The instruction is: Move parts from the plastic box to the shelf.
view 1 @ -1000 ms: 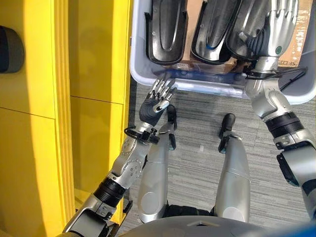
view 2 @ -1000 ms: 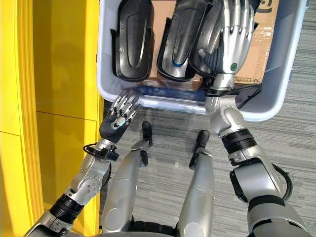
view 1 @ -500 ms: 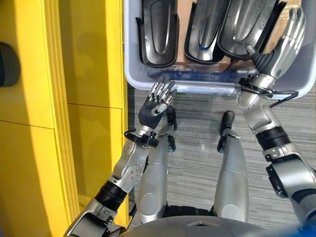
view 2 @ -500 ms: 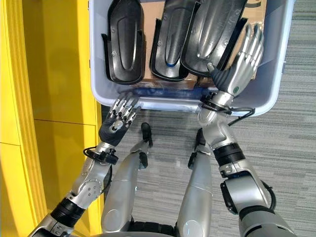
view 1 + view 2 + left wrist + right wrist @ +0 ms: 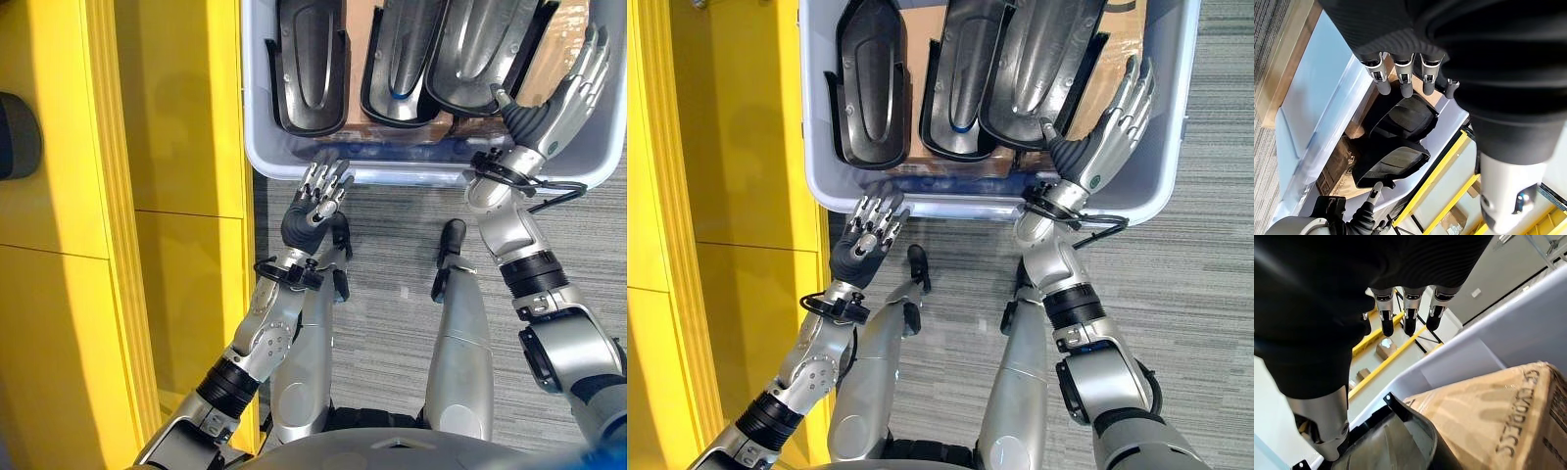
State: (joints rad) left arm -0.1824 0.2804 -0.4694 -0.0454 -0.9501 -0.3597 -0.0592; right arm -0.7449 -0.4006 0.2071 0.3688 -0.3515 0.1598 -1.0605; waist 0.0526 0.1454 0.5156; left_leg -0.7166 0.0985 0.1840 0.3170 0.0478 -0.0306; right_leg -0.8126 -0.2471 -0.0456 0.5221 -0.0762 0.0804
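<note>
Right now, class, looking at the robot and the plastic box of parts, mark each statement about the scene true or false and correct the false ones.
1. The plastic box holds three dark parts. True.
2. The right robot hand is shut on a part. False: its fingers are straight, spread above the box beside the rightmost dark part, gripping nothing.
3. The left robot hand is open, outside the box by its near rim. True.
4. The box stands on a wooden table. False: it sits over grey carpet.
5. A yellow shelf stands on the robot's left. True.
6. Brown cardboard lies under the parts in the box. True.
</note>
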